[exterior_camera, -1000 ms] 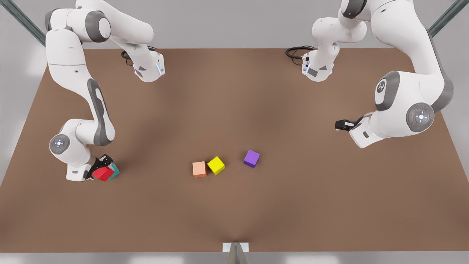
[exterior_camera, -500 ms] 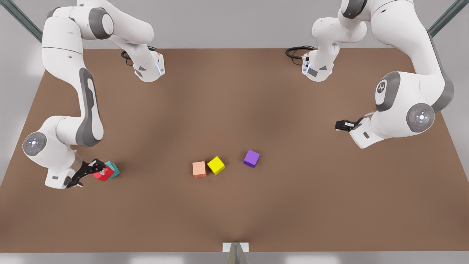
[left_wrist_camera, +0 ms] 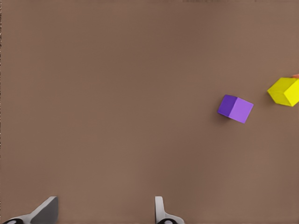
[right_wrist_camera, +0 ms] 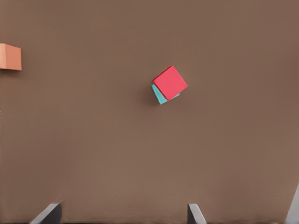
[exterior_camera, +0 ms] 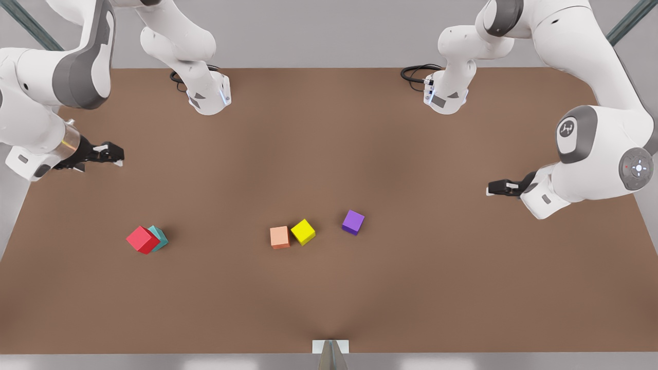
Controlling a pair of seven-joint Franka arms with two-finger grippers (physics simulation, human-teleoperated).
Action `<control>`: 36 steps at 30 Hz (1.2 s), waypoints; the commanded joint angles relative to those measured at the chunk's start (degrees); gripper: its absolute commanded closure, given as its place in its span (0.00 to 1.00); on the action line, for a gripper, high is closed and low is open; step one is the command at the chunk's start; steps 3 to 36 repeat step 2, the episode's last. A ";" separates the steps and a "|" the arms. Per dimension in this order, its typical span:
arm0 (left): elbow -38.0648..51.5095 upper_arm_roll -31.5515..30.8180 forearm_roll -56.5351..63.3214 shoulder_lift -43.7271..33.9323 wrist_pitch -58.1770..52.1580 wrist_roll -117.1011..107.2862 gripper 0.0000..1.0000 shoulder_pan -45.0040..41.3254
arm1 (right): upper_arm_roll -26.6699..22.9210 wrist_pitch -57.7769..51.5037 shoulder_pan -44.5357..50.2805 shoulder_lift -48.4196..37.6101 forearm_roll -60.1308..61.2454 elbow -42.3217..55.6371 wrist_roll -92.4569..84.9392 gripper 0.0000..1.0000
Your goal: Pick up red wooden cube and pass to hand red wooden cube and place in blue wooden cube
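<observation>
The red wooden cube [exterior_camera: 141, 239] sits turned on top of the blue wooden cube [exterior_camera: 161, 237], a teal block that peeks out from under it, at the front view's left. In the right wrist view the red wooden cube [right_wrist_camera: 170, 82] covers most of the blue wooden cube [right_wrist_camera: 158, 95]. My right gripper [exterior_camera: 117, 155] hovers above and behind the stack, open and empty, and its fingertips [right_wrist_camera: 50, 213] stand wide apart. At the front view's right my left gripper [exterior_camera: 491, 189] waits open over the table, with both of its fingertips [left_wrist_camera: 160, 210] showing in the left wrist view.
A salmon cube [exterior_camera: 279, 237], a yellow cube [exterior_camera: 303, 232] and a purple cube [exterior_camera: 353, 222] lie near the middle of the brown table [exterior_camera: 329, 298]. The purple cube [left_wrist_camera: 235, 108] and yellow cube [left_wrist_camera: 285, 91] lie ahead of my left gripper.
My right gripper has let go of the red wooden cube and pulled up and away toward the front view's upper left. The left arm shifted slightly toward the front view's right.
</observation>
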 commanded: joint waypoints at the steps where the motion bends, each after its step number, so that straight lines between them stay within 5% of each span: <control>1: -0.18 -0.53 5.03 -0.11 1.98 -0.22 0.00 -0.93 | 0.01 -4.50 0.08 -0.43 0.63 -0.35 20.23 0.00; 36: -0.18 -0.53 5.03 -0.11 1.98 -0.22 0.00 -0.84 | -0.08 -4.68 0.08 -0.43 0.63 -0.35 20.23 0.00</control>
